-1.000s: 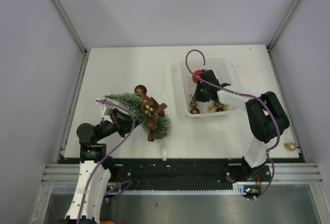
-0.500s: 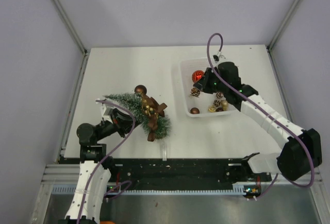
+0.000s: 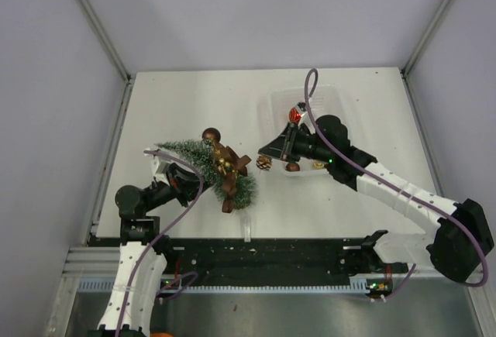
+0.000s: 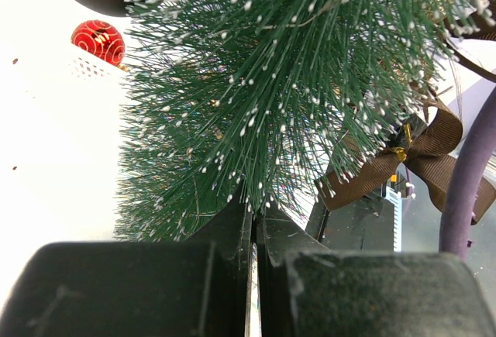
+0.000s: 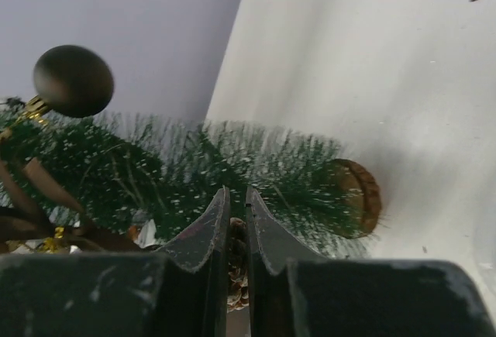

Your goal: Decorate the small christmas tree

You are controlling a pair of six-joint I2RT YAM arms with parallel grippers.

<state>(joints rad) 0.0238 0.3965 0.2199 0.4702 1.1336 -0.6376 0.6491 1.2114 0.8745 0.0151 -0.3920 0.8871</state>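
Notes a shift against half a second back: finds right tool (image 3: pixel 267 153) out of the clear bin (image 3: pixel 341 95) and swung left over the table (image 3: pixel 186 97), just beside the small christmas tree (image 3: pixel 203 160). Pinches a pine cone (image 3: pixel 264 163) between nearly closed fingers; confirms this in the wrist view, cone sitting low in the grip. Finds tree held up off the table by left tool, left of table centre, tip to the left, wooden base toward the near edge, already carrying a brown bauble (image 3: pixel 211 135) and a brown bow (image 3: pixel 232 176). Reads left tool (image 4: pixel 253 217) as pressed together, seemingly gripping the tree around its middle; cannot see the contact itself. Leaves red bauble (image 3: pixel 295 112) at the bin. Judges fetch step done; remains to seat cone among bristles.
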